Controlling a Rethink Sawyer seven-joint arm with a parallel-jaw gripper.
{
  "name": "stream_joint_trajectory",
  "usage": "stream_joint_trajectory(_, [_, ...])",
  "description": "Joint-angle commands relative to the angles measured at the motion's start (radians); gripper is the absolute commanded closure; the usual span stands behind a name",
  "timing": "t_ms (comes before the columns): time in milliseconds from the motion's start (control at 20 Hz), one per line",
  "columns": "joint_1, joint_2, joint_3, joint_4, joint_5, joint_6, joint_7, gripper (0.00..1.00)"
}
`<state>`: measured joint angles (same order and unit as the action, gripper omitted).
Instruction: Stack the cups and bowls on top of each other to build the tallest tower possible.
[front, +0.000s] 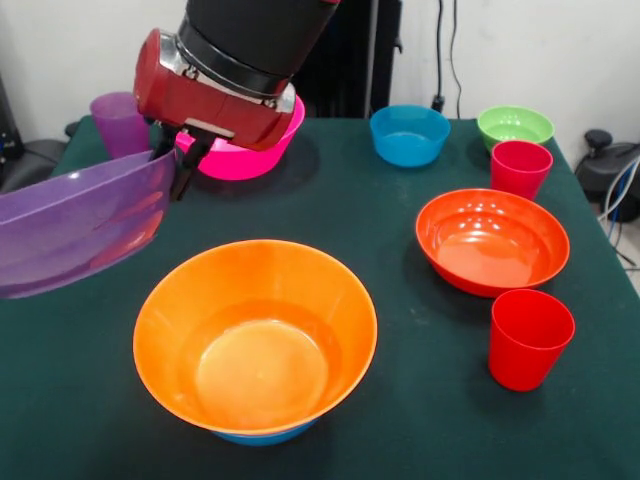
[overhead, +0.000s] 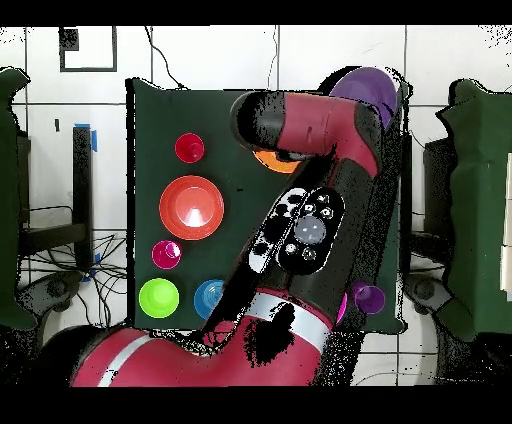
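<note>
The large purple bowl (front: 80, 225) hangs tilted above the table's (front: 400, 400) left edge in the front view, its rim pinched by the gripper (front: 185, 165). Beside it sits the orange bowl (front: 255, 335) (nested in a blue one (front: 265, 437)); the purple cup (front: 118, 122) and pink bowl (front: 245, 155) stand behind.

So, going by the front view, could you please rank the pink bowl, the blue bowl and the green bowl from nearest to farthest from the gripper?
1. pink bowl, just behind the gripper.
2. blue bowl, far middle of the table.
3. green bowl, far right corner.
</note>
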<state>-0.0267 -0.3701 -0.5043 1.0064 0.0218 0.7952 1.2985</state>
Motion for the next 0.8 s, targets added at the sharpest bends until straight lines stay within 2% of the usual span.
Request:
stream_joint_trajectory(50, [-0.147,-0.199,0.311,0.249,-0.073,-0.328,-0.223,1.00])
stream_joint_trajectory(350, [-0.136,-0.201,0.316,0.208,-0.138,-0.280,-0.165,1.00])
stream_joint_trajectory(800, [-0.145,-0.217,0.347,0.199,-0.203,-0.259,-0.133,1.00])
